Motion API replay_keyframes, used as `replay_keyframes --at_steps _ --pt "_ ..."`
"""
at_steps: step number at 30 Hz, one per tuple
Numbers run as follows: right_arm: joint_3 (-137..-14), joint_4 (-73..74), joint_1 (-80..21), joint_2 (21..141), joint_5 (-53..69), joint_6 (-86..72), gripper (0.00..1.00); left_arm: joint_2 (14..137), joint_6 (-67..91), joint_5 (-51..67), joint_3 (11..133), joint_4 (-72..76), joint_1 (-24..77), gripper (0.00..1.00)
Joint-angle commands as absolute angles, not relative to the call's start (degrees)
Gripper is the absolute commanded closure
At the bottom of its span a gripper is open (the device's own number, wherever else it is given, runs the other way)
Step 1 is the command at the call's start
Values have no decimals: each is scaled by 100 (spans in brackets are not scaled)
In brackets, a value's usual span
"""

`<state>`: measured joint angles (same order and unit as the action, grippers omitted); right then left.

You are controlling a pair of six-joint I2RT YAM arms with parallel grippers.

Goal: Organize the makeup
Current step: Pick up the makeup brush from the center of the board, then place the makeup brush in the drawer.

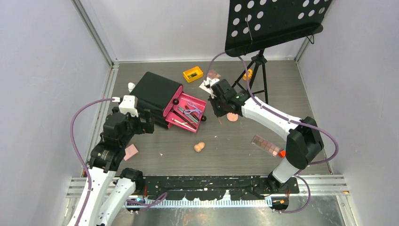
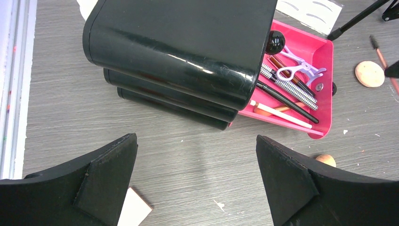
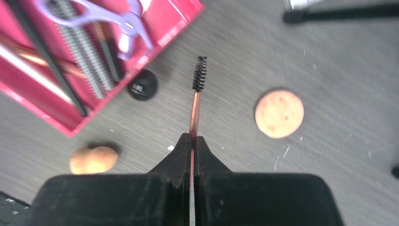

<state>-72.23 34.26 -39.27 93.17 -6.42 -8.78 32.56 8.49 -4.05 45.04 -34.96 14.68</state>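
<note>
Now at the right fingers [image 3: 209, 162]: pressed together, pinching the shaft of a thin copper-handled brush with a black spiral bristle head [image 3: 194, 110].
Brush position: it sticks straight out past the fingertips over the grey wood-grain table [image 1: 226, 155], between the drawer's black round knob [image 3: 142, 85] and a flat round peach sponge [image 3: 279, 113].
Left fingers [image 2: 108, 179]: spread wide, holding nothing, above the table just short of the glossy black chest [image 2: 188, 42].
Writing: a white eyebrow card [image 2: 308, 8] shows printed brow shapes; any lettering is too small to tell.
Pulled-out pink drawer [image 2: 324, 70]: holds a lilac plastic eyelash curler, plus several thin brushes and sticks.
Loose on table: a peanut-shaped peach sponge [image 3: 93, 159] near the drawer's front corner; a long brown palette [image 1: 266, 145] beside the right arm; a small yellow block [image 1: 193, 74] behind the chest.
Right arm pose: reaching forward and left from its base, wrist tipped down beside the drawer.
Left arm pose: folded, elbow up, wrist near the chest's near-left side.
Behind: a black perforated music stand [image 1: 273, 23] on a tripod.
</note>
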Motion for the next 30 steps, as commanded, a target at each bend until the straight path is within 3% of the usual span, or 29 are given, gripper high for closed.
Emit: replay_keyframes --at_steps 1,6,14,27,30 --pt "-7954 3395 -3984 9207 216 13 100 3249 768 -466 4491 -3275 1485 0" --pt "-8997 3874 -4030 9959 989 779 100 3249 765 -475 4486 -3270 1486 0" --pt "-10550 4378 -4087 11090 1240 1535 100 3245 765 -501 4482 -3275 1486 0" --pt "-11587 4668 -4342 12241 1154 2566 99 3243 743 -527 4474 -3257 1486 0" --pt "-11832 4689 -4393 12450 1059 2610 76 3238 738 -544 4475 -3245 1485 0"
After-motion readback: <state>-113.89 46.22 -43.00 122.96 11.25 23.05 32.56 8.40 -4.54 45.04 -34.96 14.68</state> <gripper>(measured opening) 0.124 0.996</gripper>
